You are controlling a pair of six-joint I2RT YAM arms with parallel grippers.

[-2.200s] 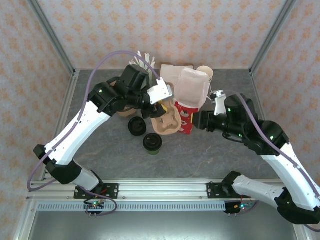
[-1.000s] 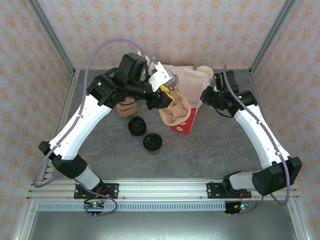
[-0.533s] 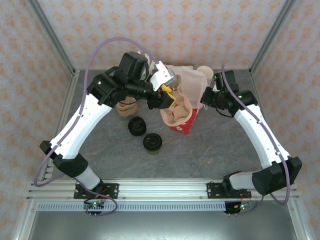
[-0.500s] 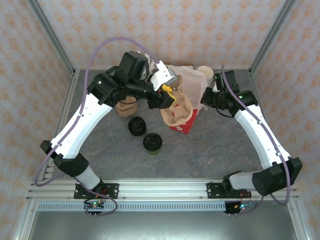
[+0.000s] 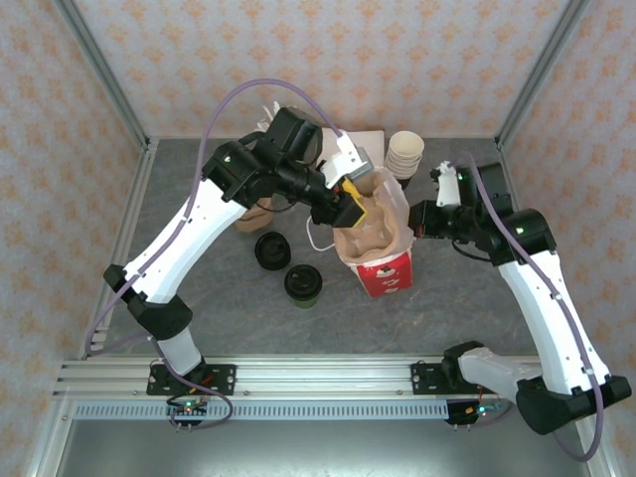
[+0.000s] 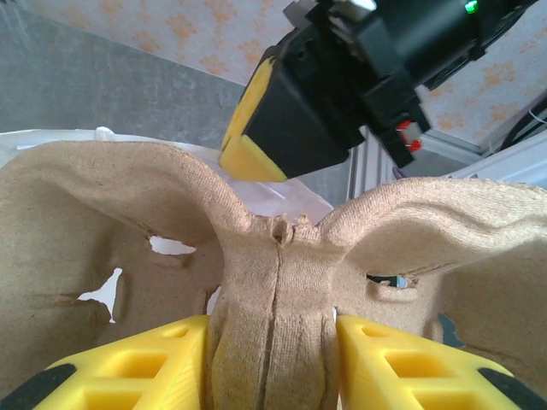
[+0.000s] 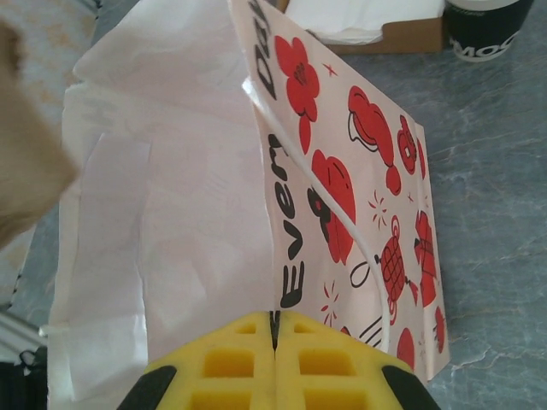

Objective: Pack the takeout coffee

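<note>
Overhead, one paper bag [image 5: 388,273] stands on the table [image 5: 219,308]. At its three o'clock the right gripper [image 5: 415,220] pinches the rim, jaws closed. The left gripper [image 5: 350,202] clamps one pulp cup carrier [image 5: 363,234] between narrow jaws. Two takeout coffees stand at the bag's left.
</note>
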